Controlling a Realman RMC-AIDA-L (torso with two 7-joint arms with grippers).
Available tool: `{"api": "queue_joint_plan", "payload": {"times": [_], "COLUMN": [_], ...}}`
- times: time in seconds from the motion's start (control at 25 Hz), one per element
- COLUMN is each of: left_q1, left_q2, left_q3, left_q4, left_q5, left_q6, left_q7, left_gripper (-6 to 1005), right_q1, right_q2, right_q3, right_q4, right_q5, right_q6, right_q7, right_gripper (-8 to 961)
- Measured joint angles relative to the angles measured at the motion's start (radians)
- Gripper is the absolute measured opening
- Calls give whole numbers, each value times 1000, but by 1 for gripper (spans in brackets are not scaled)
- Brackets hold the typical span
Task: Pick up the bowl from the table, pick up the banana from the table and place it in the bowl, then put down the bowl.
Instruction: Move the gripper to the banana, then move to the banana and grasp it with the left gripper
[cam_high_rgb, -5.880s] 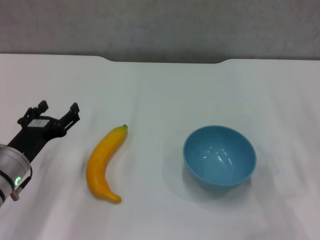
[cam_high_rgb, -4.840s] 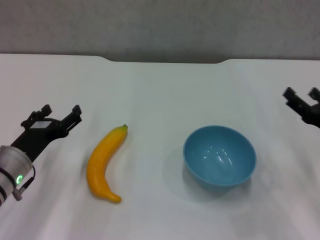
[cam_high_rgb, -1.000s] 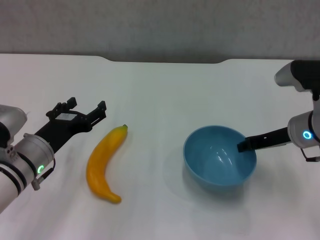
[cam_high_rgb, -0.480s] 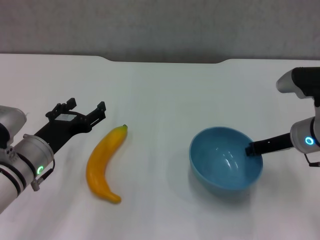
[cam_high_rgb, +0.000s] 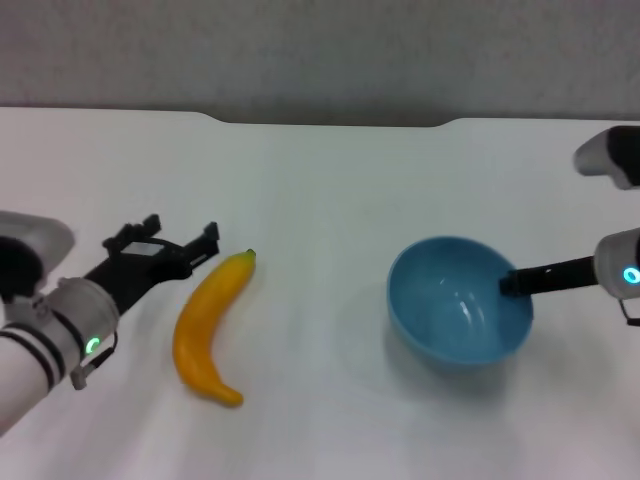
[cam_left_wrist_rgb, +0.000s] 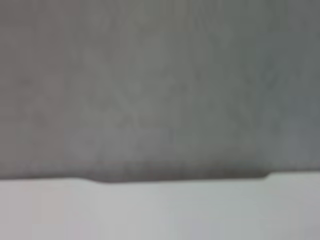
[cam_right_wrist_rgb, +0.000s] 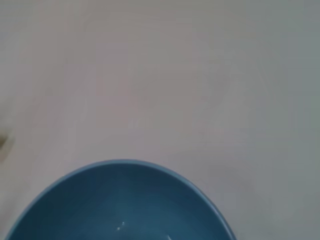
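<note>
Bowl gripped at its rim, banana untouched

Bowl (cam_high_rgb: 460, 300) is seen on the right side of the table (cam_high_rgb: 320, 180), tilted, with its shadow cast on the white surface below it. Its right rim is clamped by the right gripper (cam_high_rgb: 512, 284), whose dark fingers reach in from the right edge of the head view; how wide they stand cannot be told beyond their closure on the rim. In the right wrist view only the blue inside of the bowl (cam_right_wrist_rgb: 120, 205) and bare table (cam_right_wrist_rgb: 160, 75) beyond it are shown.

Banana (cam_high_rgb: 207, 325) is laid flat on the table at the left, its green stem tip pointed away from the robot. Just to its left the left gripper (cam_high_rgb: 180, 250) is held with its fingers spread apart, nothing between them, one fingertip near the stem end but not seen touching it
</note>
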Motion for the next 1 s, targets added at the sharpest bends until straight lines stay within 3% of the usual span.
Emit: {"api": "queue_joint_plan", "payload": {"times": [0.08, 0.12, 0.2, 0.24, 0.44, 0.68, 0.84, 1.0], "left_q1": [0, 0, 30, 30, 42, -23, -51, -62], "left_q2": [5, 5, 3, 3, 7, 8, 6, 2], "left_q3": [33, 33, 53, 53, 116, 154, 143, 137], "left_q4": [-93, -93, -235, -235, -428, -480, -485, -481], "left_q5": [36, 36, 97, 97, 119, 22, -139, -202], "left_q6": [154, 154, 326, 326, 625, 906, 963, 1005], "left_q7": [-11, -11, -11, -11, -7, 65, 224, 309], "left_gripper": [907, 907, 907, 907, 906, 906, 907, 907], "right_q1": [-41, -51, -62, -74, -94, -97, -105, -103], "right_q2": [-2, -2, -2, -2, -1, 0, 0, 0], "right_q3": [2, 3, 4, 5, 7, 4, 7, 4], "right_q4": [-67, -85, -105, -126, -174, -190, -204, -209], "right_q5": [18, 21, 22, 21, 22, 21, 22, 23], "right_q6": [-17, -24, -31, -39, -60, -68, -73, -74], "right_q7": [0, 1, 3, 6, 10, 12, 12, 13], "right_gripper": [37, 37, 37, 38, 39, 41, 42, 43]}}
